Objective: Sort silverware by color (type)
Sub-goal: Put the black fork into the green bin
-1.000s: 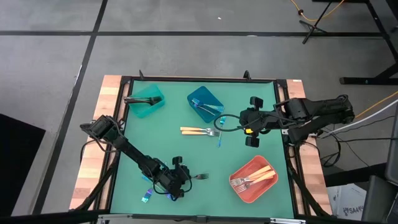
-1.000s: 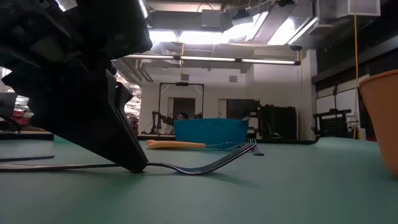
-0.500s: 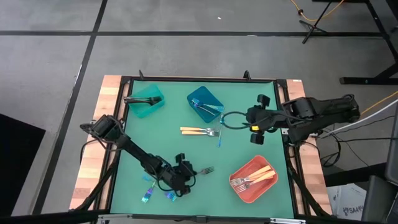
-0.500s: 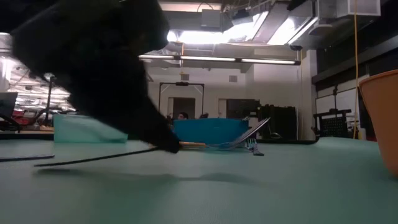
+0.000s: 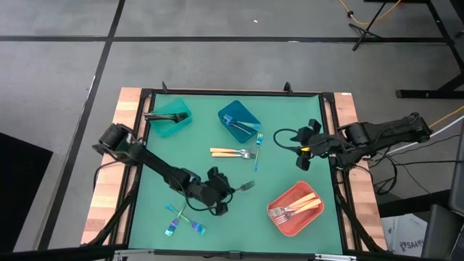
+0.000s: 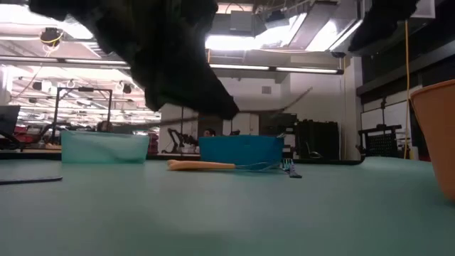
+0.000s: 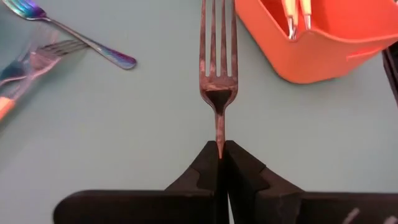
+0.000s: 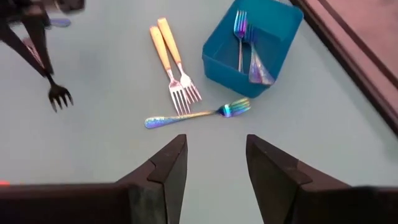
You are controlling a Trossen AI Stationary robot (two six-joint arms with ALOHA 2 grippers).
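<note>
My left gripper [image 5: 226, 191] is over the table's near middle, shut on a black fork [image 5: 246, 186]; the left wrist view shows its tines [image 7: 217, 37] pointing away from the fingers toward the coral-red bin [image 7: 323, 50]. My right gripper [image 5: 304, 148] hovers open near the right edge, touching nothing. Two gold-handled forks [image 5: 232, 152] and an iridescent fork [image 5: 258, 141] lie flat beside the blue bin [image 5: 239, 119]. More iridescent forks [image 5: 181, 217] lie near the near-left corner. My left gripper pinches the black fork between its two fingers at the thin neck [image 7: 219, 134] just behind the head. The fork runs along the fingers and sticks out past their tips. It is lifted clear of the table, as the low view shows [image 6: 284, 107].
The blue bin holds iridescent forks [image 8: 245, 37]. The teal bin [image 5: 170, 118] at far left holds a black fork. The coral-red bin [image 5: 296, 208] at near right holds gold-handled forks. Open green mat lies between the bins and in the table's middle.
My left gripper has risen and moved toward the right and a little toward the far edge, lifting the black fork from lying on the mat to clear of it. My right gripper has drawn back toward the table's right edge, staying open.
</note>
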